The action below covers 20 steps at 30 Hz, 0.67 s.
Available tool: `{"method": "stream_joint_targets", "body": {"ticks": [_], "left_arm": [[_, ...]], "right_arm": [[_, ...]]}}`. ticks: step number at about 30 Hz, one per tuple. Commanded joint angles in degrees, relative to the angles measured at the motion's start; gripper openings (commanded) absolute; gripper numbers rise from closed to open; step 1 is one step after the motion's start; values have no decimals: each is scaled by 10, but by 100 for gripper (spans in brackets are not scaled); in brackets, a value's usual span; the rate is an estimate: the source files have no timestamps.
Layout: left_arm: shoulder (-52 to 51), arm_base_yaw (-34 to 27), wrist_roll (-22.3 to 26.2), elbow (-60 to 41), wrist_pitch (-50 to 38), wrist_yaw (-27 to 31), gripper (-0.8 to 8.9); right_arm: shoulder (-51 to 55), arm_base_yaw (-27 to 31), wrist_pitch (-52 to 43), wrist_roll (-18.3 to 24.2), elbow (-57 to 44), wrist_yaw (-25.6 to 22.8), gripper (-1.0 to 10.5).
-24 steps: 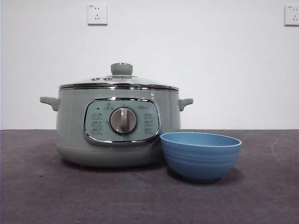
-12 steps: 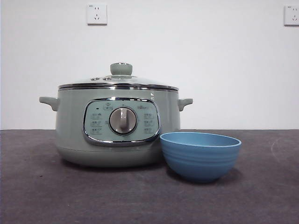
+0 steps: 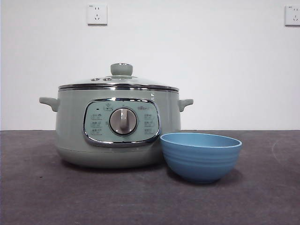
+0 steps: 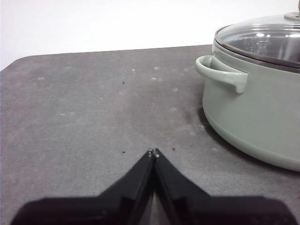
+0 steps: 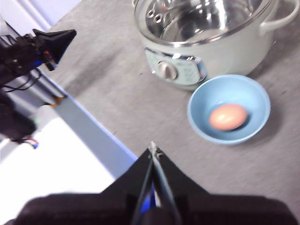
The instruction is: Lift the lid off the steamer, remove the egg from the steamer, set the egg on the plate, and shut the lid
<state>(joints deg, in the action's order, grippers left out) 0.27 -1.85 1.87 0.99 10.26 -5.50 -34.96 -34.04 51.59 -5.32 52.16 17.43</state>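
- The left gripper (image 4: 153,153) has its two black jaws pressed together on nothing, low over the dark grey matte tabletop (image 4: 93,117). The large round pale sage-green steamer pot (image 4: 255,112) stands off to one side of it, near but apart, with one small side handle (image 4: 220,72) turned toward this arm.
- The right gripper (image 5: 153,149) is also pressed together and empty, held high and back from the table's front edge, looking down on the pot's front and the bowl.
- The shallow-domed clear glass lid (image 3: 119,82), with steel rim and pale green round knob (image 3: 121,69), sits squarely on the steamer (image 3: 117,129). The knob stands upright at the centre, so any grasp would come from above.
- The small round blue ridged bowl serving as the plate (image 5: 197,101) stands just beside the pot's front, below the chrome-framed panel and silver dial (image 3: 123,121). Whether they touch, I cannot tell.
- A smooth, pale brown egg (image 5: 228,116) lies in that bowl, long axis roughly across it.
- Judging by this, the egg is delivered and the lid closed; little seems left. The left arm looks nearer the pot, the right nearer the bowl.
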Motion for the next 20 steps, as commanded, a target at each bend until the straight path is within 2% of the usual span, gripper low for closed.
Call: {"method": "stream_joint_targets", "body": {"ticks": [1,3,6,11,20], "left_arm": [[-2,-1,-4,-8,-3,-2,-4],[-2,-1,-4,-8,-3,-2,-4],[-2,-1,-4,-8,-3,-2,-4],[-2,-1,-4,-8,-3,-2,-4],[-2,-1,-4,-8,-3,-2,-4]], "right_arm": [[17,18,-23,51,-7,-40,2],[35,49,-68,65,-22,-39,2],[74,109,-153,62,-66,-39,2],[155,203,-297,63,-195,-40,2],[273,292,-456,62,-412,-45,2]]}}
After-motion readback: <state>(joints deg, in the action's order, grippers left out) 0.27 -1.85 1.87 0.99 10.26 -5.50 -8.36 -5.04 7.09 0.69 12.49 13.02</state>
